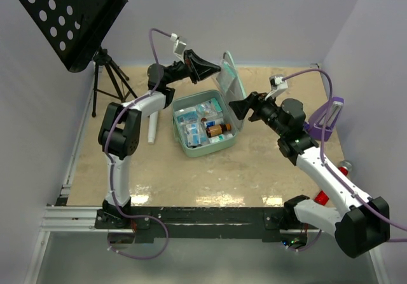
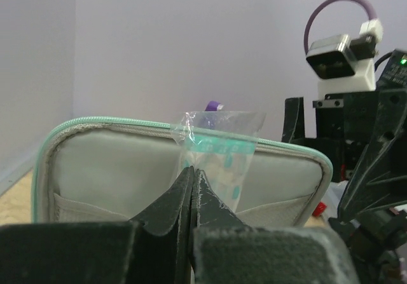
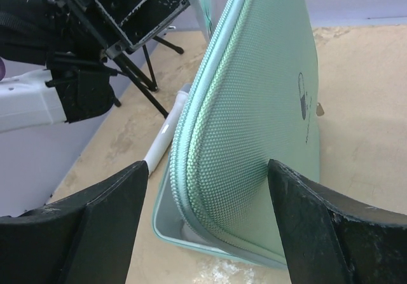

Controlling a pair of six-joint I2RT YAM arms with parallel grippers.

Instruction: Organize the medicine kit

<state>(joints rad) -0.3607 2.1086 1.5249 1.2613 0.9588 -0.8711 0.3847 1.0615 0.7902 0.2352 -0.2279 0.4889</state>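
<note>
One medicine kit [image 1: 177, 122], open. Its tray sits on the table below and between both grippers, with the lid [image 1: 229, 75] standing upright.

Two arms, two grippers.
- Left gripper [image 2: 193, 169]: fingers pressed together and pinching one clear packet [image 2: 220, 149] with mint print. The grey inner face of the lid [image 2: 108, 163] is right behind the packet. From above, this gripper [image 1: 205, 68] is at the lid's inner side, over the tray's far edge.
- Right gripper [image 3: 208, 166]: fingers spread wide, one on each side of the lid's woven outer face [image 3: 267, 93], which carries the capsule mark. Can't tell if either finger touches it. From above, this gripper [image 1: 239, 106] is at the lid's near end, by the tray's right corner.

Inside the tray:
- One brown bottle [image 1: 218, 129], lying on its side.
- Several blue-and-white boxes [image 1: 193, 131], too crowded to count.

Around the kit:
- One white tube [image 1: 152, 130] on the table, left of the tray and under the left arm. In the right wrist view it [image 3: 166, 135] shows just past the left finger.
- One black music stand [image 1: 68, 16] on a tripod, far left behind the left arm.
- One purple wedge [image 1: 325, 120], right of the right arm.
- Small red item [image 1: 322, 199] near the right arm base, unclear what it is.

The upright lid stands between the two grippers.
</note>
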